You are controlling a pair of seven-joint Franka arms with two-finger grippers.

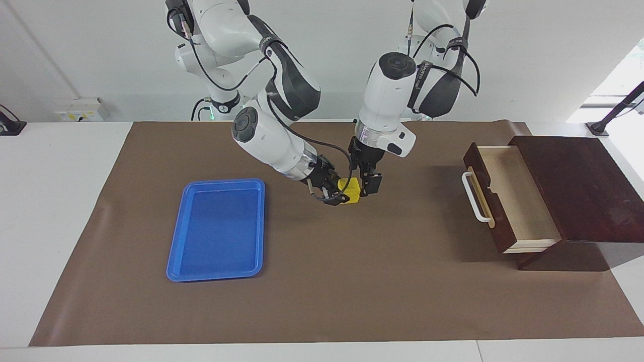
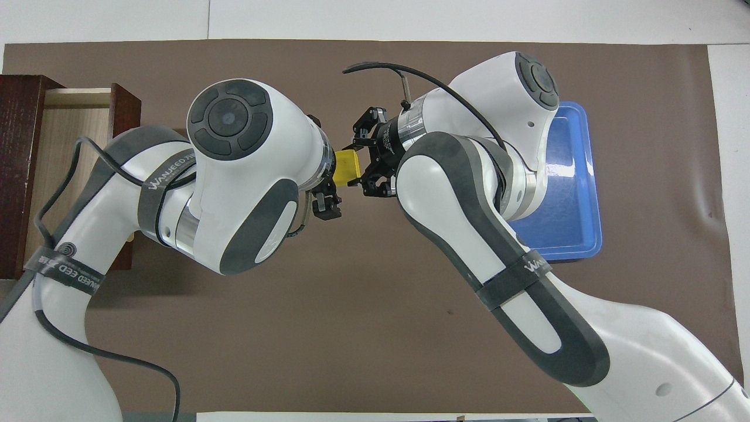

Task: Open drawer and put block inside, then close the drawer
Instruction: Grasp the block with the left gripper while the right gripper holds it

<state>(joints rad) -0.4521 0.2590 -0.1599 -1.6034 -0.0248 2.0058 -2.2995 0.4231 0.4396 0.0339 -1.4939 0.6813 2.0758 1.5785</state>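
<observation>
Facing view: gripping the yellow block (image 1: 351, 190) in the right jaws, shut on it from the blue tray's (image 1: 177, 251) side, and holding it up over the middle of the brown mat (image 1: 352, 281). Holding the left jaws spread wide right at the block on the side toward the drawer (image 1: 477, 173), gripping nothing yet; not possible to tell whether straddling the cube or only alongside it.

Judging from that: handing the block over from the right arm to the left, with the opening step already done. Leaving the drawer pulled well out of the dark wooden box (image 1: 578, 186) at the left arm's end of the desk (image 1: 60, 201), showing a pale interior with nothing in it and the white bar handle (image 1: 473, 201) facing the mat's middle.

Calling next for closing the left jaws squarely on two free faces of the block, only then loosening the right jaws and drawing them clear toward the tray without knocking the cube askew. After that, carrying the block over the open drawer, lowering it in, and pushing the front shut. Guarding against a corner grip, likely twisting or slipping once released.
</observation>
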